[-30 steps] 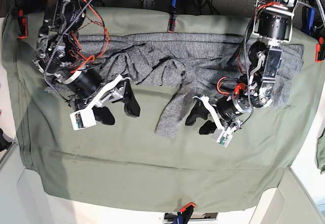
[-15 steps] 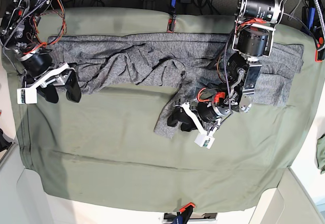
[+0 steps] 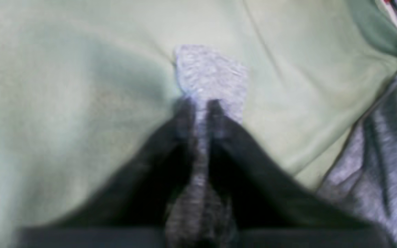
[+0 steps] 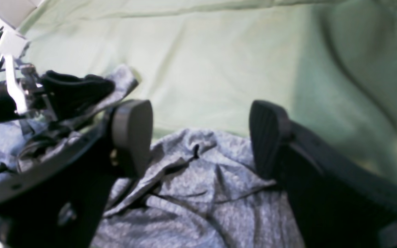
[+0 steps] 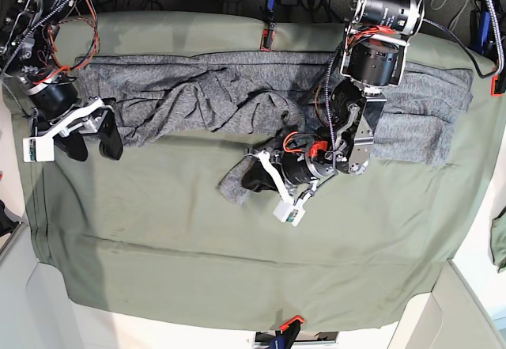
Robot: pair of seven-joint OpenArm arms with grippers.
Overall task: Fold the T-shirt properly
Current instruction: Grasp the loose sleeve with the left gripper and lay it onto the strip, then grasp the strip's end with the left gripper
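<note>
My left gripper (image 5: 251, 180), jaws pinching the T-shirt (image 5: 237, 96) flap, has dragged it toward the bench's left edge; right gripper (image 5: 91, 137) hovers spread, so straightening continues.

One T-shirt (image 5: 237, 96), one green cloth (image 5: 158, 238), two grippers (image 5: 87, 139) (image 5: 254, 176), and perhaps four clamps (image 5: 267, 36) at the edges, some half cropped.

— Left gripper (image 5: 251, 180)?
— Reaching low toward the middle, arm bent over from the far edge; jaws pinched tight on a fold of the T-shirt (image 3: 210, 74).
— Right gripper (image 5: 88, 140)?
— Out by the near-left end, wrist angled down; fingers (image 4: 131, 134) spread wide, holding nothing.
</note>
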